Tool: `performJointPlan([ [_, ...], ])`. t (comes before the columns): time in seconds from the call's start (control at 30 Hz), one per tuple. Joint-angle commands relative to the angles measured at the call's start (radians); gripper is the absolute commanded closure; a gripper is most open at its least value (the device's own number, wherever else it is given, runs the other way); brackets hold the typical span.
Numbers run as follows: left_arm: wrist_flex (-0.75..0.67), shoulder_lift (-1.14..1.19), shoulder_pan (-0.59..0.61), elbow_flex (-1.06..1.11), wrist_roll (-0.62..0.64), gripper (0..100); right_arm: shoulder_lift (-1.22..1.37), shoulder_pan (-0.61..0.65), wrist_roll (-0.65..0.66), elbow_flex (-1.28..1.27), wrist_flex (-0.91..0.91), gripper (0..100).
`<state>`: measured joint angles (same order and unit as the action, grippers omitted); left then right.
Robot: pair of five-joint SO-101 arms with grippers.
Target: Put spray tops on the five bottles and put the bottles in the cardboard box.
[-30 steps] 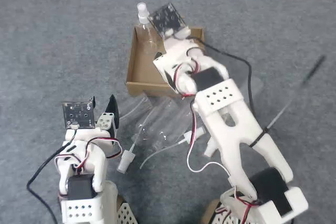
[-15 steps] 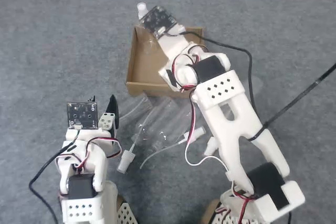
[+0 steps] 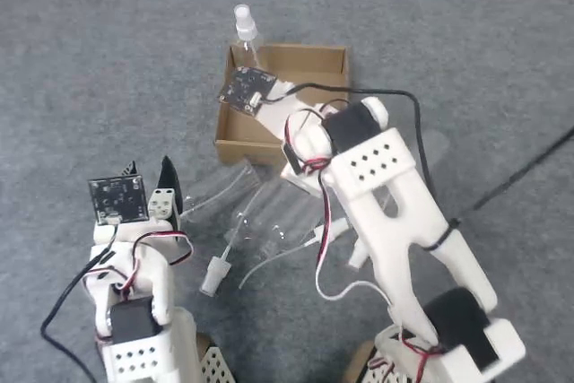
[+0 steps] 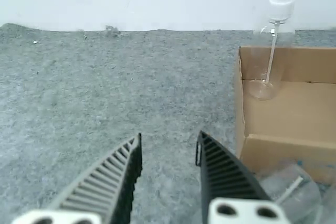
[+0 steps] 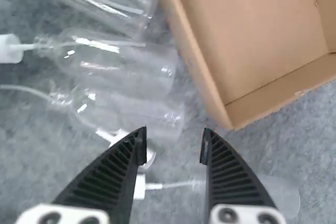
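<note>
The cardboard box (image 3: 305, 78) sits at the back of the grey mat. A clear bottle with a spray top (image 3: 244, 35) stands upright in its far left corner, seen too in the left wrist view (image 4: 270, 51). My right gripper (image 5: 173, 132) is open and empty, above the mat just outside the box's wall (image 5: 247, 35), over several clear bottles (image 5: 105, 61) lying on their sides. My left gripper (image 3: 151, 172) is open and empty at the near left, pointing forward at the bare mat left of the box (image 4: 289, 108).
Lying bottles (image 3: 260, 213) crowd the mat between the arms, in front of the box. A loose white spray top with a tube (image 3: 215, 274) lies near the left arm, another (image 5: 10, 43) beside the bottles. Bare mat lies left of the box.
The right arm has drawn back from the box's far left corner toward its front wall, leaving the bottle standing there. The left arm has shifted slightly left.
</note>
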<state>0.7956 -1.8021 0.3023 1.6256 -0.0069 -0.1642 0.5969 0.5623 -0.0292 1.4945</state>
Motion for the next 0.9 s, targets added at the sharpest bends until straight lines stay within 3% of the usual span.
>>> performJointPlan([
  [0.0, -0.028, -0.015, 0.005, -0.005, -0.002, 84, -0.099, 0.015, 0.017, 0.055, 0.059, 87.5],
  [0.23, -0.026, -0.015, 0.005, -0.005, -0.002, 84, -0.111, -0.015, 0.114, 0.055, 0.120, 86.8],
  [0.37, -0.025, -0.015, 0.005, -0.005, -0.002, 84, -0.111, -0.076, 0.184, 0.048, 0.136, 77.4],
  [0.5, -0.025, -0.015, 0.005, -0.005, -0.002, 84, -0.111, -0.165, 0.362, -0.026, 0.134, 70.7],
  [0.63, -0.025, -0.015, 0.005, -0.005, -0.002, 84, -0.111, -0.252, 0.572, -0.124, 0.130, 70.5],
  [0.87, -0.025, -0.015, 0.002, -0.005, -0.002, 84, -0.111, -0.384, 0.801, -0.213, 0.105, 70.3],
])
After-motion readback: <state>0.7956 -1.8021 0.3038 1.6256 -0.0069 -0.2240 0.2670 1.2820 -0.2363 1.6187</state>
